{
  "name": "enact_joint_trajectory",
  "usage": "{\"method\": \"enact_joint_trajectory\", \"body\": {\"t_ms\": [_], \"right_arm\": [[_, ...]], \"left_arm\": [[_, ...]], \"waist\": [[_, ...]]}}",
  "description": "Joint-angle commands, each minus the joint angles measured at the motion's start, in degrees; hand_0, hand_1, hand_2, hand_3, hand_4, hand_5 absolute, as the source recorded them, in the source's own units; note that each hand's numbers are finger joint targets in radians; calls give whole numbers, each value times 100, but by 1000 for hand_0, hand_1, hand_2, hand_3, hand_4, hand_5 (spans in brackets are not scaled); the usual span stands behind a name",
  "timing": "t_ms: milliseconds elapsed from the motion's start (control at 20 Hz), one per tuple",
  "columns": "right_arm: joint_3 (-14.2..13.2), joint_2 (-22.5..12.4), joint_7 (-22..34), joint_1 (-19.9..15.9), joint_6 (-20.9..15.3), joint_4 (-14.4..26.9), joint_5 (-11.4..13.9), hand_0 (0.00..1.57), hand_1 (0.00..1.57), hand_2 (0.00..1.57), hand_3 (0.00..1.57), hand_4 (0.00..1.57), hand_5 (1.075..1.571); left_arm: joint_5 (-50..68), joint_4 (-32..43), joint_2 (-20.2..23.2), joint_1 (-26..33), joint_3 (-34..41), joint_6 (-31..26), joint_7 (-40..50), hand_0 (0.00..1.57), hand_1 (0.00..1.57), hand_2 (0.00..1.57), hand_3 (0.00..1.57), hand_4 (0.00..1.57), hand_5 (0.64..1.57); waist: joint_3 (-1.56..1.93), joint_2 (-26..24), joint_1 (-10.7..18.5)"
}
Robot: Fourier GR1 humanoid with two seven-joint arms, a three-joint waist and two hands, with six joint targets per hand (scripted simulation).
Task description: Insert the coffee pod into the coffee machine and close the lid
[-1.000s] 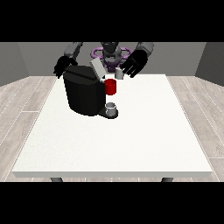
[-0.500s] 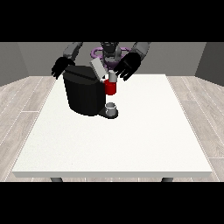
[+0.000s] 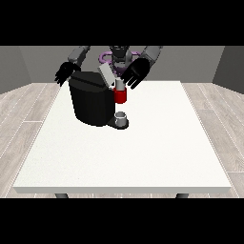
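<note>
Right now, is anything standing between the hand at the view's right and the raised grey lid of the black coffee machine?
The small grey cup in the red holder does. The hand at the view's right hovers open just beside the raised grey lid of the black coffee machine, with that cup between them.

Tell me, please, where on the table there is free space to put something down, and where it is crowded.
The white table is bare along its whole near half and right side, bordered by the near and right edges. A narrower strip lies left of the coffee machine. It is crowded at the far left-centre: the machine, its raised lid, the small cup and both hands.
</note>
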Motion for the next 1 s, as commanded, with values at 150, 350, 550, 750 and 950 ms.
{"method": "enact_joint_trajectory", "body": {"t_ms": [150, 350, 550, 750, 950], "right_arm": [[-272, -185, -207, 48, 144, 246, -211, 0, 0, 0, 0, 481, 1571], [-181, -74, -220, -158, 38, 203, -146, 0, 0, 0, 0, 448, 1571], [-146, -4, -306, 63, -6, 189, -125, 0, 0, 0, 0, 433, 1571], [1, -20, -157, 95, 33, 43, -45, 0, 0, 0, 0, 446, 1571], [-196, -124, -412, 33, 118, 277, -147, 0, 0, 0, 0, 418, 1571]], "left_arm": [[-126, -94, -271, 73, -148, 37, 54, 1185, 1185, 1262, 1197, 492, 1571], [-59, 19, 34, -203, 31, -122, -42, 1204, 1204, 1279, 1208, 521, 1571], [-114, 37, -64, 59, -22, -27, -220, 1184, 1184, 1248, 1186, 488, 1571], [-162, 131, -25, -78, 22, -38, -17, 1236, 1236, 1279, 1197, 487, 1571], [-166, 82, -278, -65, 6, 79, 133, 1220, 1220, 1266, 1167, 481, 1571]], "waist": [[2, -69, 162], [0, 244, 112], [-1, 165, 125], [-1, 80, -11], [1, 222, 21]]}}
